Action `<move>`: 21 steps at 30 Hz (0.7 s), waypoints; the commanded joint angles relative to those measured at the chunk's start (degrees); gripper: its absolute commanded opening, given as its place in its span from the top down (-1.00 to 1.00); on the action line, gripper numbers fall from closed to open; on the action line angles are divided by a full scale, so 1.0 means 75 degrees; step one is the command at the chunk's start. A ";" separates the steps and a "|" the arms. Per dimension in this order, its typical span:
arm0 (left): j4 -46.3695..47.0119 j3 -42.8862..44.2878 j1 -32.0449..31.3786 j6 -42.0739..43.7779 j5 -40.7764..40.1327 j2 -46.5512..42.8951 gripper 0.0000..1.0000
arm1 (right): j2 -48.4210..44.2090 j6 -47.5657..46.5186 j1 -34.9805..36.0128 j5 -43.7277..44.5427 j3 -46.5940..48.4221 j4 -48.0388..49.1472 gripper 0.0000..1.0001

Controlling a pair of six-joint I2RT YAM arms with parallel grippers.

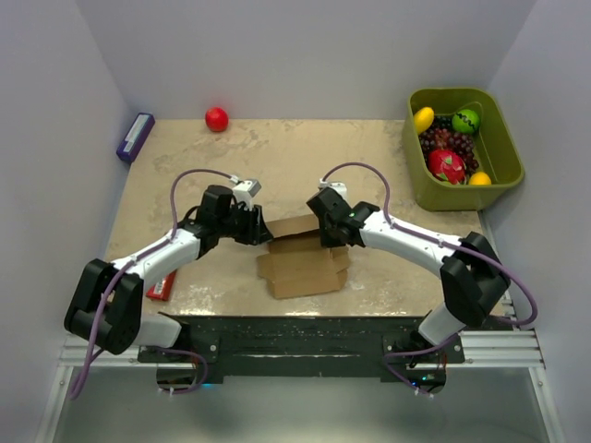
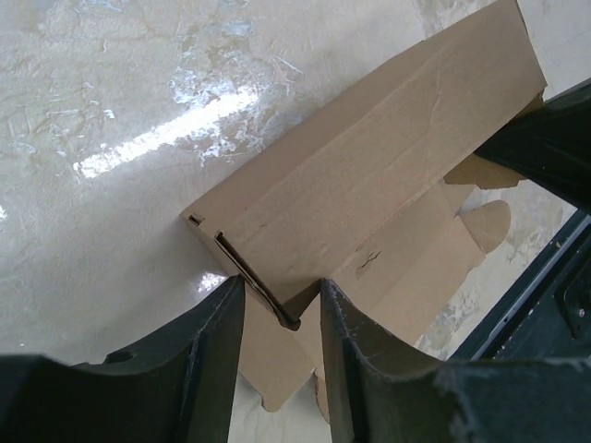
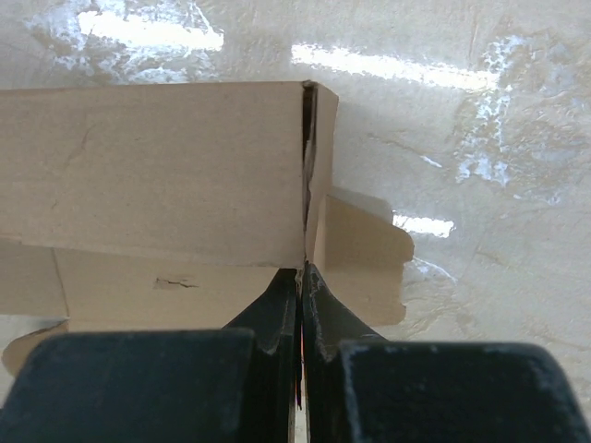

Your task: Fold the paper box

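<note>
Beige marbled table [image 1: 369, 157], grey walls | one paper box [image 1: 300, 272], part-folded, centre-front near the table edge, one long wall raised | left gripper [image 2: 282, 300]: jaws apart, astride its left corner | right gripper [image 3: 300, 277]: pinched together on its right end | one red ball [image 1: 216, 118], one purple box [image 1: 135, 137] at the back edge | one flat red box [image 1: 161, 287] front-left | one green fruit bin [image 1: 506, 138] back-right | open tabletop behind the box
</note>
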 commanded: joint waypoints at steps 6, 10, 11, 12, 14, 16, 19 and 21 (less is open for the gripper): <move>0.0125 0.0168 0.0014 0.0350 0.0427 0.0060 0.19 | 0.0622 0.0939 0.0631 -0.0138 0.0472 0.0686 1.00; -0.0062 0.0203 0.0003 0.0491 0.0169 -0.0022 0.19 | 0.0494 0.1057 0.0631 -0.0220 0.0261 0.1038 0.92; -0.0098 0.0214 0.0014 0.0515 0.0157 -0.0011 0.19 | 0.0377 0.1069 0.0631 -0.0220 0.0225 0.1097 0.86; -0.0121 0.0238 0.0026 0.0538 0.0110 0.0001 0.19 | 0.0318 0.1080 0.0631 -0.0197 0.0155 0.1132 0.71; -0.0180 0.0261 0.0014 0.0585 0.0075 0.0024 0.19 | 0.0096 0.1057 0.0631 -0.0162 0.0096 0.1179 0.55; -0.0238 0.0297 0.0014 0.0667 -0.0007 0.0071 0.19 | -0.0092 0.0929 0.0631 -0.0139 -0.0091 0.1273 0.30; -0.0355 0.0367 0.0026 0.0807 -0.0160 0.0142 0.19 | -0.0502 0.0472 0.0631 -0.0138 -0.0325 0.1402 0.01; -0.0414 0.0437 0.0026 0.0889 -0.0264 0.0142 0.19 | -0.0829 0.0087 0.0619 -0.0022 -0.0407 0.1321 -0.26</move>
